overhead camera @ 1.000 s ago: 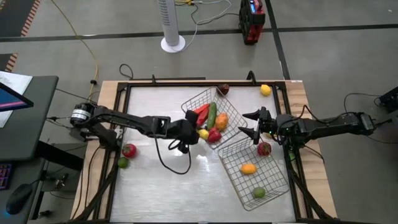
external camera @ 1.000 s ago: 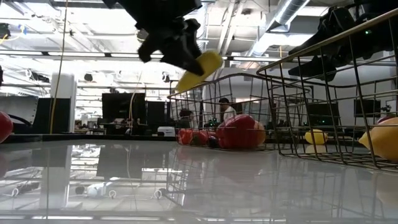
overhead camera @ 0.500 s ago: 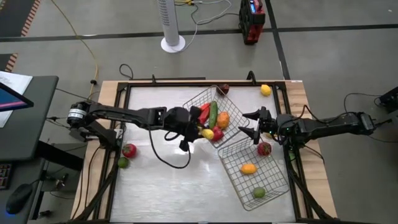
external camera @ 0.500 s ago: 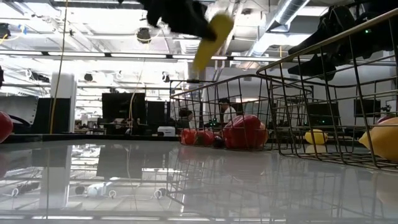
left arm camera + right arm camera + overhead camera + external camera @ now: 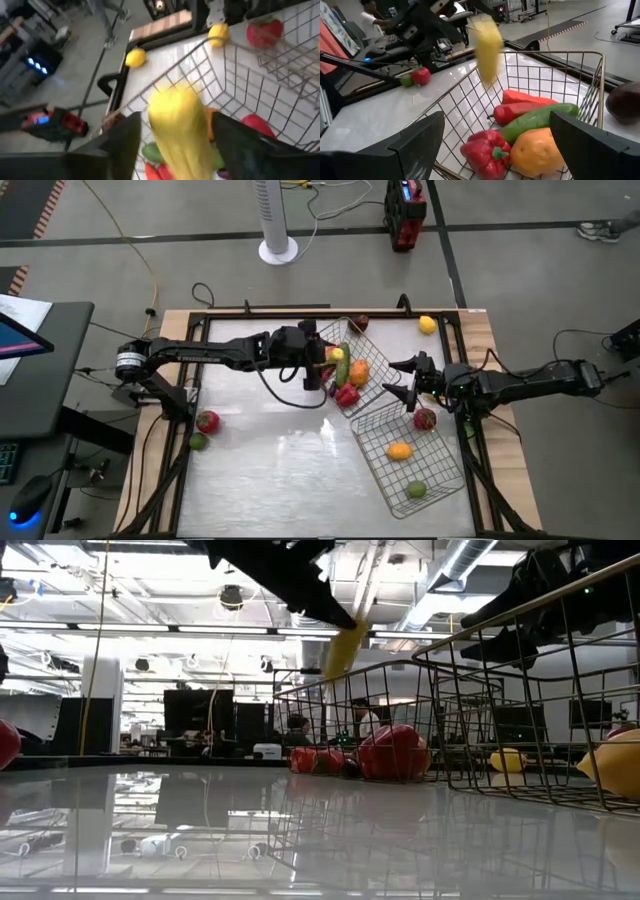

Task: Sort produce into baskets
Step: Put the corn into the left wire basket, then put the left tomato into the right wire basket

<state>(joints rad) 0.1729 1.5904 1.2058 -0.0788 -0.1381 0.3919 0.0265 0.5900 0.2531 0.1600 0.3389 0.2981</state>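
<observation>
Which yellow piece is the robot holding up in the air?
The long yellow piece, held by the left gripper above the far basket. The round yellow one sits on the table's far corner, untouched.

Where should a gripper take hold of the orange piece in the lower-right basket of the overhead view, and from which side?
Grip the orange piece across its middle, on the narrower width, coming straight down. It lies flat and oblong, and the walls of the basket bar a sideways approach. The open right gripper is nearest, while the left gripper holds a yellow piece.
</observation>
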